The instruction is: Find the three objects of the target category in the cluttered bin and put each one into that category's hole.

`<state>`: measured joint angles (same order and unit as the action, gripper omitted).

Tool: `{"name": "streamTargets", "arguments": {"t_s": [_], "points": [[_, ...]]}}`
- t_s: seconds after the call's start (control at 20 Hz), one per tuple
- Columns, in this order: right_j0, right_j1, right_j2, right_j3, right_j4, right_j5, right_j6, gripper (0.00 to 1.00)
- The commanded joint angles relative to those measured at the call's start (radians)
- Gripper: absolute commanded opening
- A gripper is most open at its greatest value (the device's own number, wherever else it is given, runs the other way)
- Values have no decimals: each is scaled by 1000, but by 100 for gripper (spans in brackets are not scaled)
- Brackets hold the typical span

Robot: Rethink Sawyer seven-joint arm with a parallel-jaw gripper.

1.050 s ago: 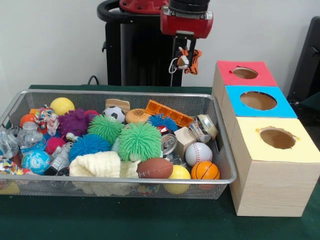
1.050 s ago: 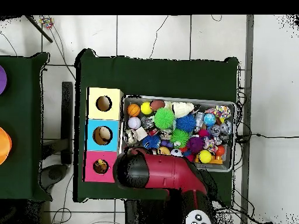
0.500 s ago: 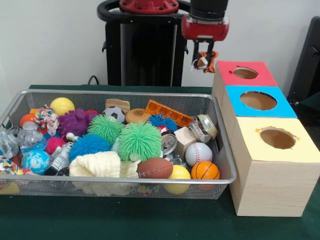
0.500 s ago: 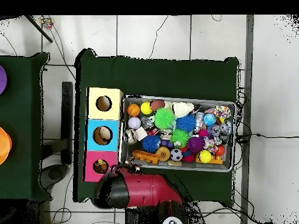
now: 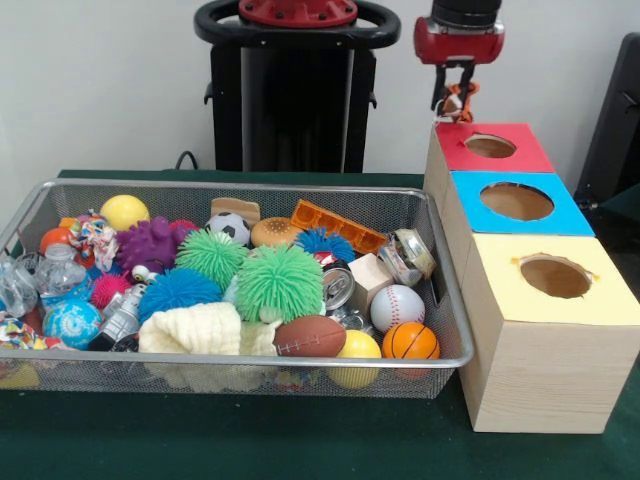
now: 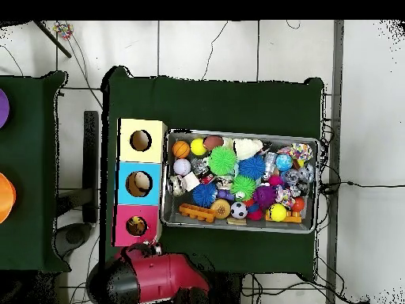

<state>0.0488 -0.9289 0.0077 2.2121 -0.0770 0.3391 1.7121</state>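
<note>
Green cloth covers the table (image 5: pixel 300 445), and behind it is a plain pale wall. On the table sits one big wire bin (image 5: pixel 200 375) and, at 3 o'clock from it, one row of three boxes: a yellow box (image 5: pixel 545 345), a blue box (image 5: pixel 470 235) and a red box (image 5: pixel 440 160). Each box has one round hole on top.

Lots of toys fill the bin. I count two green spiky balls (image 5: pixel 278 283), two blue spiky balls (image 5: pixel 176 291), one purple spiky ball (image 5: pixel 148 244), one baseball (image 5: pixel 397 307), one basketball (image 5: pixel 410 341), one brown football (image 5: pixel 310 336), one soccer ball (image 5: pixel 229 228) and one can (image 5: pixel 337 287).

From the front, the gripper (image 5: pixel 455 98) hangs up at 1 o'clock, just over the red box's far edge. Its jaws are pinched on a small orange and white toy (image 5: pixel 456 101).

From above, something sits down inside the red box's hole (image 6: pixel 136 226) and the blue box's hole (image 6: pixel 138 184); the front view hides that. Down there, the arm covers the gripper.
</note>
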Motion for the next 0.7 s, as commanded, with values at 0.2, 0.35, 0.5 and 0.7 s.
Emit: {"name": "streamTargets", "arguments": {"t_s": [0.2,0.35,0.5,0.7], "points": [[65,-14,59,51,129,19,248,0],[85,-34,57,62,160,37,243,0],[117,-27,34,61,171,7,258,0],[142,32,21,41,187,-96,275,0]]}}
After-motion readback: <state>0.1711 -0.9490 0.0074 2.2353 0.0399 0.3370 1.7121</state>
